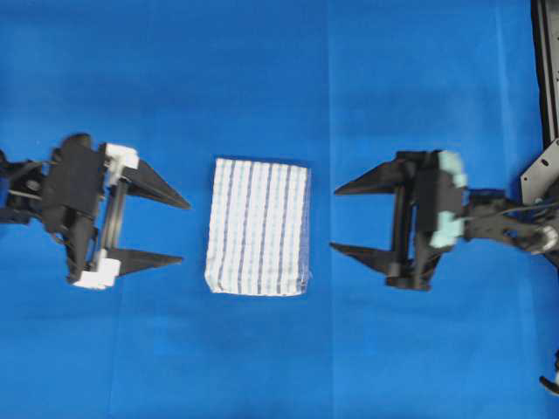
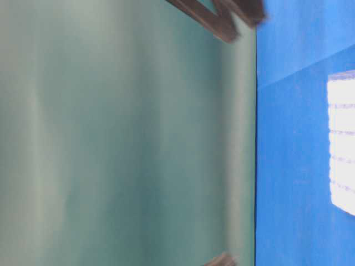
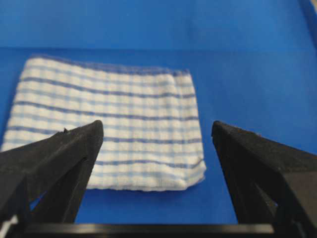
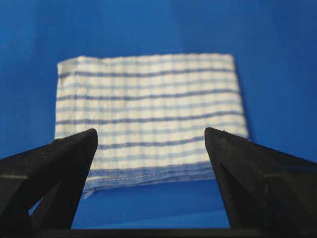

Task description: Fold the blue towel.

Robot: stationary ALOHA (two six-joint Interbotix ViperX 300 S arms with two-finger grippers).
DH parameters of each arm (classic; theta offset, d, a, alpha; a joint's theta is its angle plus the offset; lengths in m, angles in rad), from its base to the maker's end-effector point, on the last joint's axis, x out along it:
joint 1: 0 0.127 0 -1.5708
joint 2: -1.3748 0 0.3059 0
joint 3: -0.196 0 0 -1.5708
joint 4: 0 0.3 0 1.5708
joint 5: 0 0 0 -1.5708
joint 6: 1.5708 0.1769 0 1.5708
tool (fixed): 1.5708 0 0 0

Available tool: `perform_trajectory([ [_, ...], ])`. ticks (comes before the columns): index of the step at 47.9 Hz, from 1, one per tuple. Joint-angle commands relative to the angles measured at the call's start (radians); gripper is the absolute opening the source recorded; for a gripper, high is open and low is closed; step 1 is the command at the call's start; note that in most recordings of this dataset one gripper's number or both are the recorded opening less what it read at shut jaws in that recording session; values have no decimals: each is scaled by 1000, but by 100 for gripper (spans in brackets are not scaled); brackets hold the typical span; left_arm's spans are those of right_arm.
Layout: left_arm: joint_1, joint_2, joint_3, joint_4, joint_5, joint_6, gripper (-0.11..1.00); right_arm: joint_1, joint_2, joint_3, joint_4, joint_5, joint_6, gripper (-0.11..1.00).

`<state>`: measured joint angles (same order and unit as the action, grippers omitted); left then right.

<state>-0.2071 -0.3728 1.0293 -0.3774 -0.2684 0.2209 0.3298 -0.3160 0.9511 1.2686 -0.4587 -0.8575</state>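
The blue towel [image 1: 258,227] is a white cloth with thin blue stripes, lying folded into a compact rectangle on the blue sheet at the middle of the overhead view. It also shows in the left wrist view [image 3: 106,126], the right wrist view [image 4: 148,116] and at the right edge of the table-level view [image 2: 341,141]. My left gripper [image 1: 183,231] is open and empty, a short way left of the towel. My right gripper [image 1: 336,218] is open and empty, a short way right of it. Neither touches the cloth.
The solid blue background sheet [image 1: 262,70] covers the table. A black metal frame [image 1: 546,78] runs along the far right edge of the overhead view. A dark blurred finger [image 2: 222,16] crosses the top of the table-level view.
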Motion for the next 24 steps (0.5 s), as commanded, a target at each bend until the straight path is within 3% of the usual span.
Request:
perform_trajectory([
  [1,11,-72,15,-2,-6,2,90,3,-74,18,-5,-8,-20,87],
  [24,31,-391,193,5,-6,14,89,3,-479,238,-5,3,-127,86],
])
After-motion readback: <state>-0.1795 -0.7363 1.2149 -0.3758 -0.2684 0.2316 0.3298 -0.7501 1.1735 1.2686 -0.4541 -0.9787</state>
